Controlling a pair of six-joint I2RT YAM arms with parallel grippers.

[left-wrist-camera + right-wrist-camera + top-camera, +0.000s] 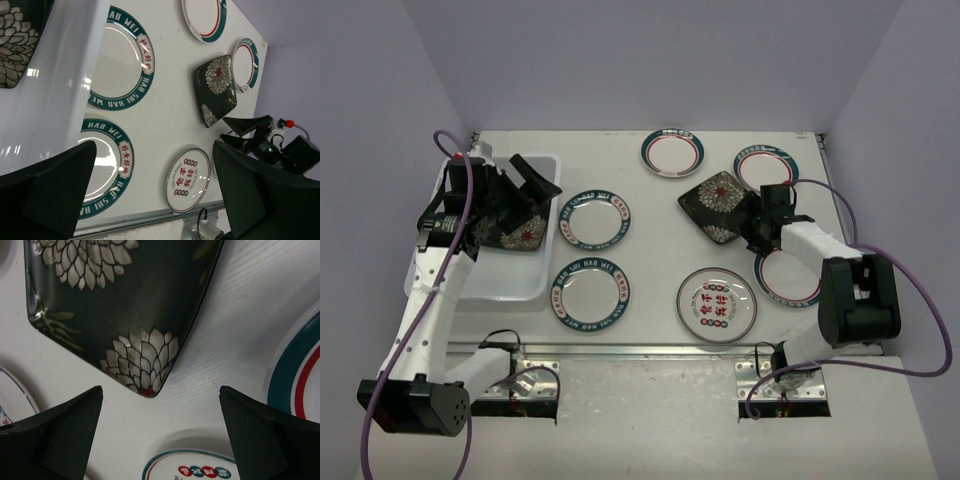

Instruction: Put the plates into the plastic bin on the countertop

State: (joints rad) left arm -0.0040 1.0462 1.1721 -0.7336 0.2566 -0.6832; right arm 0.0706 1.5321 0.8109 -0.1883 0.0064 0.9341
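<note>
Wide R gripper [160, 390] nr black plate [125, 300]

Black flowered plate [523, 238] in plastic bin [490, 285] half hidden under left tool [515, 198], red-ringed plate [785, 282] partly under right arm [810, 242], other black plate [130, 305] cropped at right wrist view's top
</note>
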